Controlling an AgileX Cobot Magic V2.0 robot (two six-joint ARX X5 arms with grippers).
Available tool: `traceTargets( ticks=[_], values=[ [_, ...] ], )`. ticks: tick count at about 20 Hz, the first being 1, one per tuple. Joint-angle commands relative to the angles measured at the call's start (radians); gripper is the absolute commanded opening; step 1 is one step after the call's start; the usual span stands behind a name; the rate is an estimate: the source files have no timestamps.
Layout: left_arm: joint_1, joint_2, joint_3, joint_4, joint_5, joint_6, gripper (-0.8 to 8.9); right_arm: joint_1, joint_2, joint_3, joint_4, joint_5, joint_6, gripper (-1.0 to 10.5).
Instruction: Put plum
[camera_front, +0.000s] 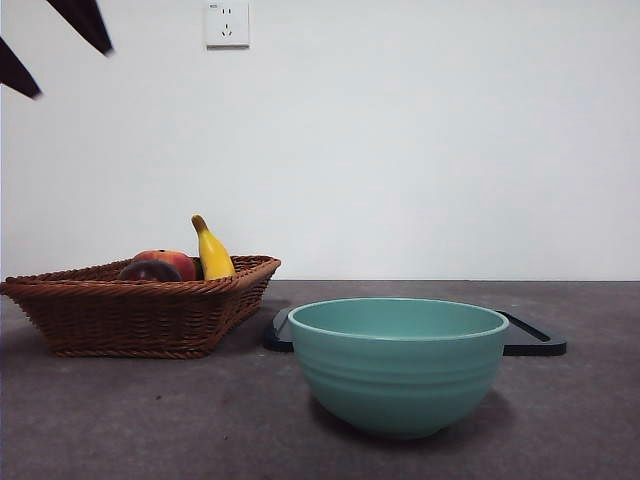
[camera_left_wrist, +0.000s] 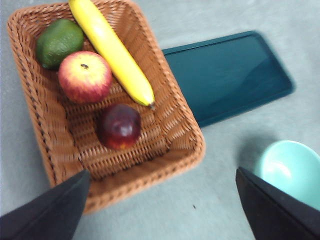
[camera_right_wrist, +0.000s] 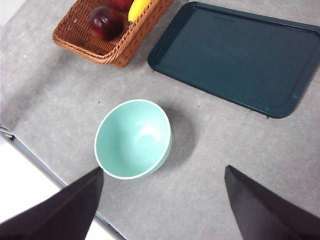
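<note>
The plum (camera_left_wrist: 119, 126), dark maroon and glossy, lies in the brown wicker basket (camera_left_wrist: 30, 100) near its corner, beside the tip of a yellow banana (camera_left_wrist: 112, 50). My left gripper (camera_left_wrist: 162, 172) hangs high above the basket's near rim, open and holding nothing. In the front view the plum (camera_front: 150, 271) peeks over the basket (camera_front: 140, 290) rim, and the left gripper (camera_front: 60, 50) shows as two black tips at the top left corner. My right gripper (camera_right_wrist: 164, 169) is open and empty, high above the table beside the bowl, with the plum (camera_right_wrist: 105, 22) far off.
A red-orange apple (camera_left_wrist: 85, 76) and a green fruit (camera_left_wrist: 59, 42) share the basket. A teal bowl (camera_front: 400, 365) stands empty in front. A dark tray (camera_right_wrist: 235, 55) lies flat behind it, next to the basket. The table's edge (camera_right_wrist: 45, 165) runs near the bowl.
</note>
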Motion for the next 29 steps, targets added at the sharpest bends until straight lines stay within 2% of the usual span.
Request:
traceTargets(
  ticks=[1, 7, 15, 24, 29],
  values=[
    [-0.03, 0.092, 0.039, 0.028, -0.044, 0.006, 4.64, 0.004, 0.005, 0.017, 0.003, -0.002, 0.0, 3.9],
    [-0.08, 0.302, 0.04, 0.149, -0.144, 0.033, 4.65, 0.004, 0.005, 0.017, 0.003, -0.002, 0.012, 3.9],
    [-0.087, 0.495, 0.04, 0.248, -0.151, 0.044, 4.65, 0.004, 0.005, 0.017, 0.001, -0.002, 0.016, 3.9],
    [-0.088, 0.595, 0.04, 0.304, -0.168, 0.058, 4.64, 0.004, 0.005, 0.017, 0.0, -0.002, 0.016, 3.9],
    [-0.088, 0.604, 0.04, 0.298, -0.168, 0.058, 3.52, 0.004, 0.005, 0.017, 0.0, -0.002, 0.016, 3.9]
  ],
)
